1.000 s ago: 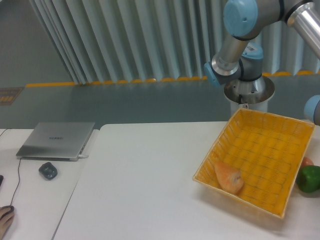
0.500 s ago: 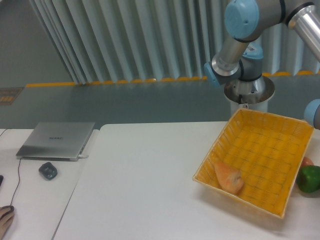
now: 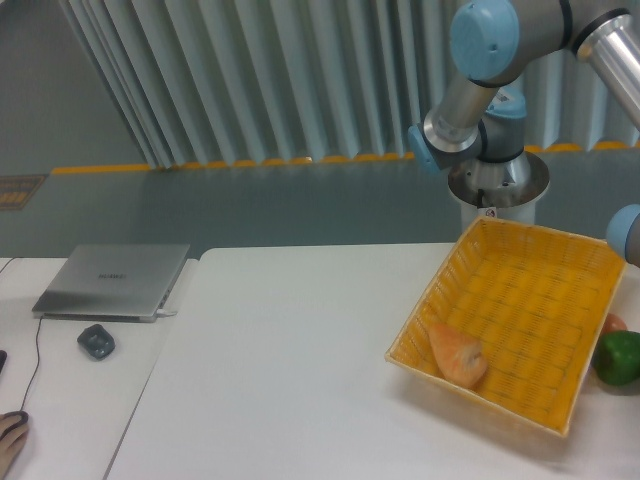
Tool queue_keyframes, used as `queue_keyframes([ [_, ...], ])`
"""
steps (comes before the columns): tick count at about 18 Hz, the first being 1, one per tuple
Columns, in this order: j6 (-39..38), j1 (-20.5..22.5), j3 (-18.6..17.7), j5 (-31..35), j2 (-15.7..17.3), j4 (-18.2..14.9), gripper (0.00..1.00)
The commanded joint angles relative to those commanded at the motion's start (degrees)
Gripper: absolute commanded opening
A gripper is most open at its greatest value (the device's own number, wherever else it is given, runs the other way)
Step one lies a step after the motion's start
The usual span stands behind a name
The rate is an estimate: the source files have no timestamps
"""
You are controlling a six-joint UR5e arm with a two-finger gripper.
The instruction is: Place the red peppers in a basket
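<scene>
I was at the reach, as I judged it: nothing lifted yet. My gripper was out of the picture past the right edge, so I could not tell whether it was open or closed. Only a sliver of the red pepper (image 3: 613, 323) showed, on the table just outside the basket's (image 3: 440, 280) right wall, behind the green pepper (image 3: 619, 356). The next move called for coming down out of view past the right edge without knocking the green. The basket held only a bread-like lump (image 3: 458, 354).
</scene>
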Motion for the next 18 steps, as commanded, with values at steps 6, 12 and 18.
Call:
queue_keyframes([
  [6, -1.0, 0.3, 0.1, -0.1, 0.3, 0.0, 0.14],
  [12, -2.4, 2.0, 1.0, -2.2, 1.3, 0.0, 0.10],
  [18, -17.3, 4.3, -0.2, -14.7, 8.1, -0.7, 0.11],
])
